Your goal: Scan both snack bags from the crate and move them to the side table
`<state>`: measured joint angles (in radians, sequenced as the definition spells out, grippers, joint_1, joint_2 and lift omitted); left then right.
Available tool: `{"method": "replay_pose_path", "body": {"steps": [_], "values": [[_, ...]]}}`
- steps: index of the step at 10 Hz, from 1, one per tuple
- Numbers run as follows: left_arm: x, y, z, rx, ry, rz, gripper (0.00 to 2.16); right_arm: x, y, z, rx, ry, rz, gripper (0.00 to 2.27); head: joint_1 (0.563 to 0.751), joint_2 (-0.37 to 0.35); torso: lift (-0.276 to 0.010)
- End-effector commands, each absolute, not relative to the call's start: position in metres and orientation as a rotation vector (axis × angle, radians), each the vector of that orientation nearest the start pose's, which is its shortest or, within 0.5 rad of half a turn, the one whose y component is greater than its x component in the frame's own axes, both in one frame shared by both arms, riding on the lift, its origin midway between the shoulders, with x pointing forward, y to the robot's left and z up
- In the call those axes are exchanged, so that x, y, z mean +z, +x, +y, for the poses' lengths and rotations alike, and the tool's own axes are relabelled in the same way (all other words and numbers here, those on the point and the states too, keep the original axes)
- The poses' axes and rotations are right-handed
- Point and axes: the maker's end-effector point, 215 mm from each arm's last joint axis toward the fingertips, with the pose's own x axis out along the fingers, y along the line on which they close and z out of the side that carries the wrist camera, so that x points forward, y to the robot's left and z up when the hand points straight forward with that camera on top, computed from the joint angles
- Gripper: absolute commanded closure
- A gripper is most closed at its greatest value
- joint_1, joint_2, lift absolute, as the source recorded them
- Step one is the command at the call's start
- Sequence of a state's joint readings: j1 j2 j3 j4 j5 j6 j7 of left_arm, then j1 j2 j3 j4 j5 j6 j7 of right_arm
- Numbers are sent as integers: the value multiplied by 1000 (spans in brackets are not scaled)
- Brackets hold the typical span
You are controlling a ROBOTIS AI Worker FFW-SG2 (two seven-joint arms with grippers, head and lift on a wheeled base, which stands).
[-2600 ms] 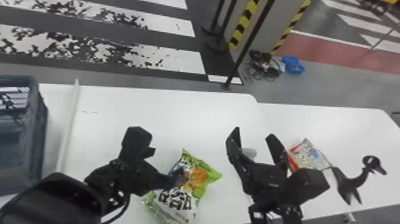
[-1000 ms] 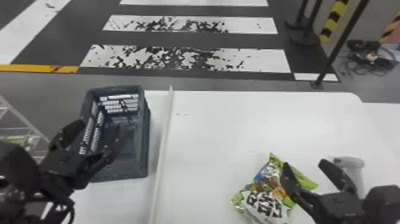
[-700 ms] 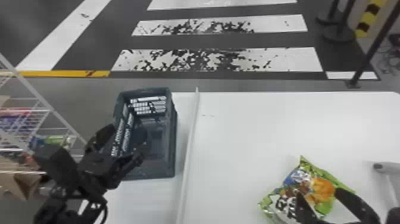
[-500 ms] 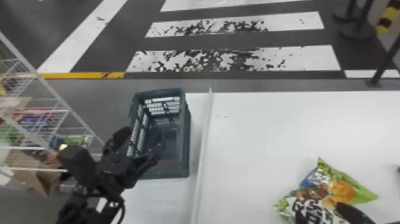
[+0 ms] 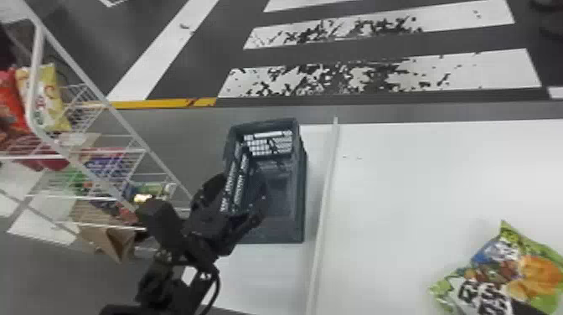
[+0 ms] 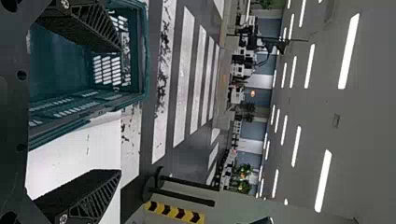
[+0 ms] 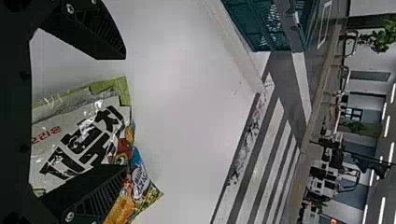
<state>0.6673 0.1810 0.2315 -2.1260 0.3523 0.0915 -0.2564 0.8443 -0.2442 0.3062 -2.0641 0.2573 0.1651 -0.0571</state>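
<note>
Black two-finger left gripper (image 5: 245,188) has swung over by the slatted blue-green plastic crate (image 5: 302,167), gaping like the black right gripper (image 7: 125,113), so going low could snag its rim, shiny green snack bag (image 5: 502,276) lying inside the white table's (image 5: 398,188) near edge.

A white table (image 5: 419,180) stands on a grey floor (image 5: 176,138). Beyond the table, worn white stripes (image 5: 481,75) cross darker flooring. Left of it is a white wire rack (image 5: 34,75) holding packets (image 5: 50,98). Dark posts (image 6: 187,198) and a yellow-and-black band (image 6: 175,212) stand beyond it. Far past the table are plants (image 6: 243,186) and what look like blue-grey wall panels (image 6: 252,132), under a ceiling (image 6: 364,135) with long bright lights (image 6: 349,51).
</note>
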Motion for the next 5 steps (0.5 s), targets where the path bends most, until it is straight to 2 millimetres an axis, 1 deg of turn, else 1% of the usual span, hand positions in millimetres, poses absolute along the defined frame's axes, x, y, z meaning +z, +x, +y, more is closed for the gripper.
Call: {"method": "replay_pose_path", "body": {"steps": [1,2,3,5], "values": [[-360,393,299,-160,-99,155,70,-517,248,-107,372,-365,461,100,695,327,-29],[-361,393,298,-164,-100,156,70,-525,243,-107,357,-412,459,103,695,329,-29],[-361,393,297,-167,-100,156,70,-531,238,-107,334,-500,435,103,695,329,-29],[-364,391,296,-175,-102,161,70,-543,232,-107,315,-569,428,107,695,331,-29]]}}
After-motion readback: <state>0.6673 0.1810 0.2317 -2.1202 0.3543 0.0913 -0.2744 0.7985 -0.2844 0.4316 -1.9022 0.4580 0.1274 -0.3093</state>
